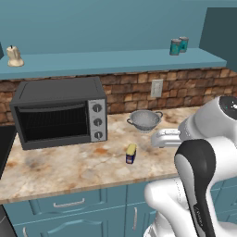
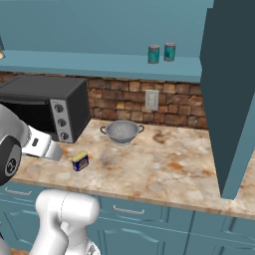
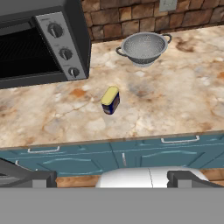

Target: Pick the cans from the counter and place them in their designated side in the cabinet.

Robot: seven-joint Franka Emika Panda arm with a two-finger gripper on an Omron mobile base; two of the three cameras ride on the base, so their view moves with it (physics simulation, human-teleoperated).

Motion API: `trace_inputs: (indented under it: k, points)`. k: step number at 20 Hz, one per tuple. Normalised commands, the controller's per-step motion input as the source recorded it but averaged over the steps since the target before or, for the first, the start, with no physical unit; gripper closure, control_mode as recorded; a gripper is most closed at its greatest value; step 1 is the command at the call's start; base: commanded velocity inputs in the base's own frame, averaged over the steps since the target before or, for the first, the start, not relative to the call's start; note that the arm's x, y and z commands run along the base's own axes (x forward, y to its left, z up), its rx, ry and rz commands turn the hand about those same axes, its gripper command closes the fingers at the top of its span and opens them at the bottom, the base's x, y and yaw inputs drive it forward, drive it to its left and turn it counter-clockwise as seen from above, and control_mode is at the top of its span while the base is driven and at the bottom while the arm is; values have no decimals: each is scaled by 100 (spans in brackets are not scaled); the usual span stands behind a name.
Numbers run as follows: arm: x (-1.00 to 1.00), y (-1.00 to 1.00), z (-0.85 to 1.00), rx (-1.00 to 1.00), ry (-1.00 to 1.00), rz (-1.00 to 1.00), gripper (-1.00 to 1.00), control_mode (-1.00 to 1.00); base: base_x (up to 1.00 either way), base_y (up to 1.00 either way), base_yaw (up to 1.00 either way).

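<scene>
Tool (image 3: 111,177) spread wide, empty, above the bench (image 3: 175,100) edge. Current step: approach the blue can (image 3: 110,100). Next: descend, centre the jaws around it.

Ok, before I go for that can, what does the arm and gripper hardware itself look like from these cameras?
The arm has glossy white rounded shells, with a black band at the near joint and a dark round cap on the upper joint. Small dark lettering runs along the black link. The gripper has a white body and two small, dark, blocky fingertips. No cables are visible.

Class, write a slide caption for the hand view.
Open gripper hangs above the counter, facing a blue can between toaster oven and colander.
</scene>
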Motion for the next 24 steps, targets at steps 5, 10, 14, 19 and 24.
trace_inputs:
  k: [5, 10, 14, 19, 24]
  points:
    - [7, 5, -15, 0, 0, -1, -100, -100, 0, 0, 0]
    - [11, 6, -12, 0, 0, -1, -100, -100, 0, 0, 0]
    - [12, 3, -10, 0, -1, -1, -100, -100, 0, 0, 0]
    - [13, 1, -9, 0, 0, -1, -100, -100, 0, 0, 0]
    - [12, 0, -10, 0, 0, 0, -100, -100, 0, 0, 0]
